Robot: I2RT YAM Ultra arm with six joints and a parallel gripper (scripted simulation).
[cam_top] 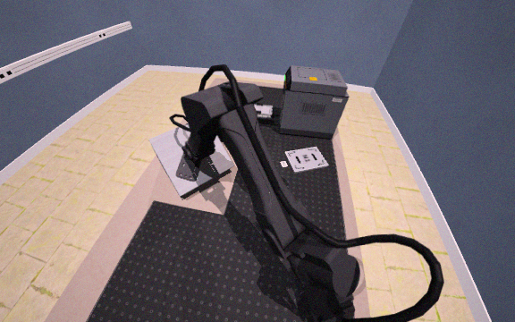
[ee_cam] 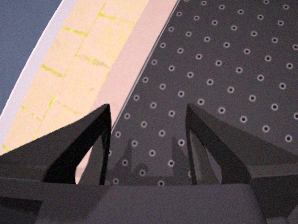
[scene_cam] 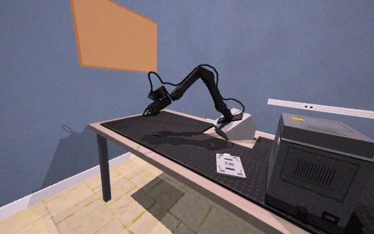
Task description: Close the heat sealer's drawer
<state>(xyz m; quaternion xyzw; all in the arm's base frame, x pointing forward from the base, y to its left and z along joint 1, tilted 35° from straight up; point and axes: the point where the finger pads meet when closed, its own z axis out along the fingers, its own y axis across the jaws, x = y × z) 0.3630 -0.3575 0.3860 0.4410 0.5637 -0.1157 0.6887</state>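
Claw (scene_cam: pixel 147 111) (ee_cam: pixel 148 113) part-open, nothing between its fingers, above the dark mat (scene_cam: pixel 174 143) (ee_cam: pixel 230 95) (cam_top: pixel 173 259); heat sealer (cam_top: pixel 313 109) (scene_cam: pixel 317 162) upright at 1 o'clock of the top view's centre; its light (cam_top: pixel 285 79) green; loaded drawer (cam_top: pixel 265 111) out toward its 9 o'clock, partly hidden; printed white plate (cam_top: pixel 307 159) (scene_cam: pixel 230 166) at its 6 o'clock.

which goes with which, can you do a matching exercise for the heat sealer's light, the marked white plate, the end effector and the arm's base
1. heat sealer's light
2. marked white plate
3. end effector
4. arm's base

A. on the pale sloped block
B. green
C. fingers apart
D. lying on the dark mat

1-B, 2-D, 3-C, 4-A
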